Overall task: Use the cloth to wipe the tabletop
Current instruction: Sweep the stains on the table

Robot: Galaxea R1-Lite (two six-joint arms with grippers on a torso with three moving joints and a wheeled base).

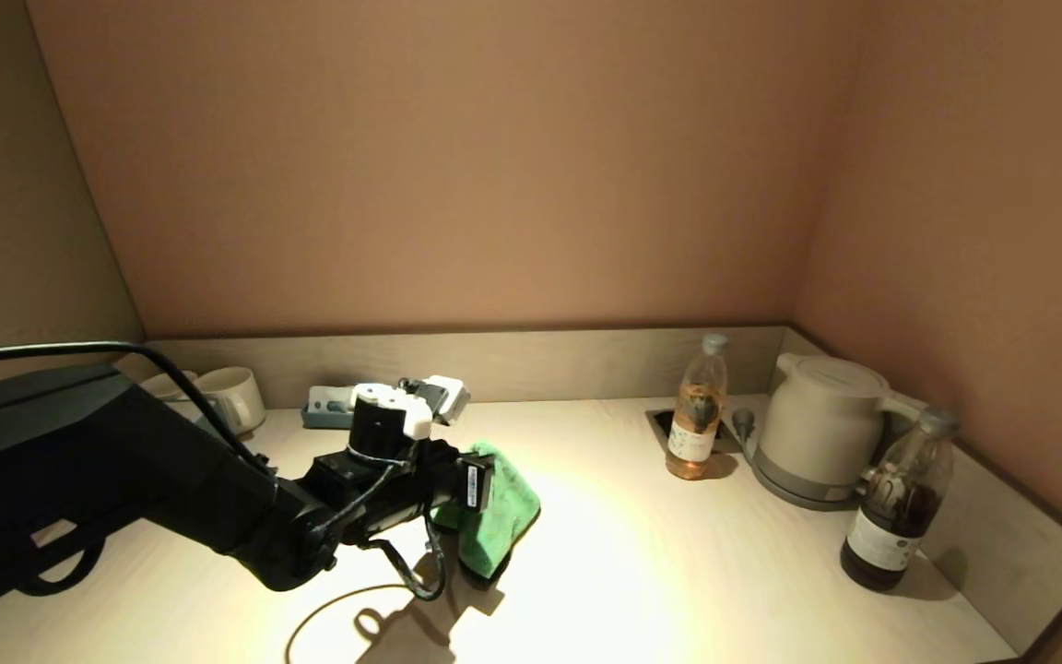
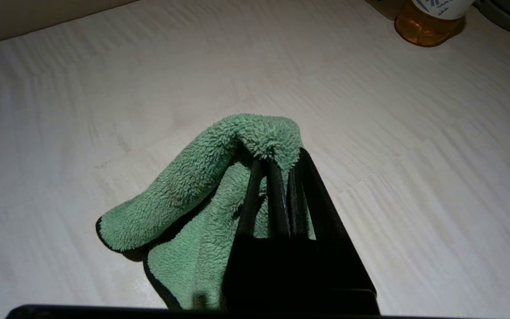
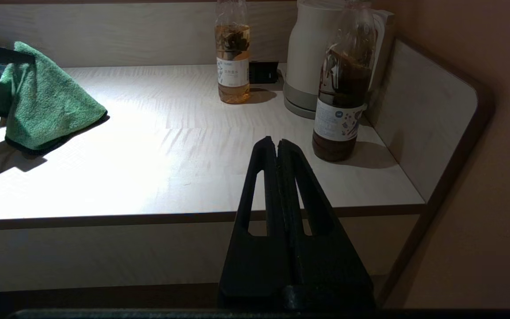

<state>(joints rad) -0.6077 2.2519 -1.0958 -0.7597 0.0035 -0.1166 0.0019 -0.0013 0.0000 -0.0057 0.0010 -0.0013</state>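
A green fluffy cloth (image 1: 497, 516) hangs from my left gripper (image 1: 485, 484) over the left middle of the pale wooden tabletop (image 1: 642, 572), its lower folds resting on the surface. In the left wrist view the gripper (image 2: 279, 161) is shut on a fold of the cloth (image 2: 193, 186). The cloth also shows in the right wrist view (image 3: 42, 104). My right gripper (image 3: 278, 142) is shut and empty, parked off the table's front edge near the right side; it does not show in the head view.
A tea bottle (image 1: 699, 410), a white kettle (image 1: 817, 429) and a dark bottle (image 1: 900, 503) stand at the right back. White cups (image 1: 231, 397) and a small tray of sachets (image 1: 333, 406) stand at the left back. Walls close the back and right.
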